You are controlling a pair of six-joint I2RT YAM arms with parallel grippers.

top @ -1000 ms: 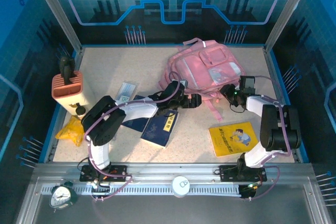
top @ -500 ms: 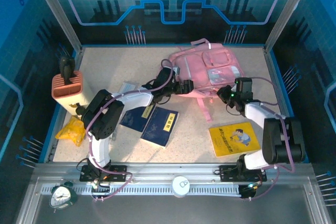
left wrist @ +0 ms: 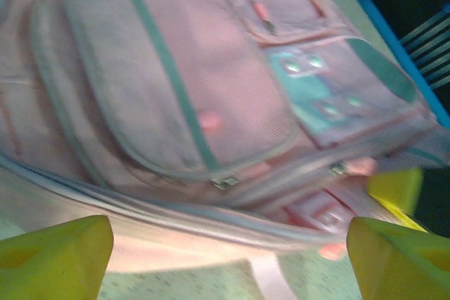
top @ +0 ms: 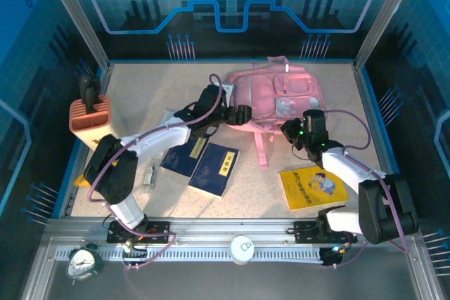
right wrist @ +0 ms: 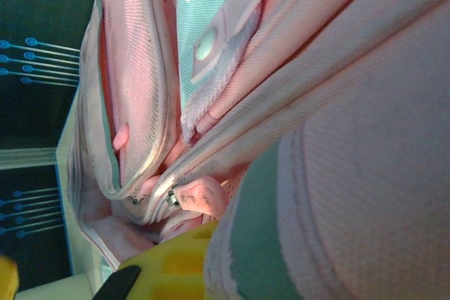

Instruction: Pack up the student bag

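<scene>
Tabletop [top: 140,89] of pale speckled board carries everything here, and the biggest thing on it is the student bag [top: 271,93], lying flat on its back at the far right of the table, front pockets up and one pink strap trailing toward the near side. The left arm [top: 162,138] is stretched long and low from its base at the near left, diagonally across the table. The left gripper [top: 246,114] is at the bag's near left edge with its jaws spread wide; from its wrist camera the yellow fingertips [left wrist: 63,251] stand far apart, holding nothing, with the bag [left wrist: 176,89] lying just beyond them. The right arm [top: 344,163] bends at its elbow by the near right corner and reaches forward and inward. The right gripper [top: 290,131] sits at the bag's near right edge with its jaws closed; in its wrist view pink fabric [right wrist: 337,173] presses against a yellow finger [right wrist: 176,265], with a zip pull beside it, though I cannot tell whether any cloth is pinched. An orange ribbed box [top: 90,121] stands at the left edge, a yellow book [top: 309,186] lies near the right arm, and two dark blue books [top: 214,170] lie beside each other under the left arm
</scene>
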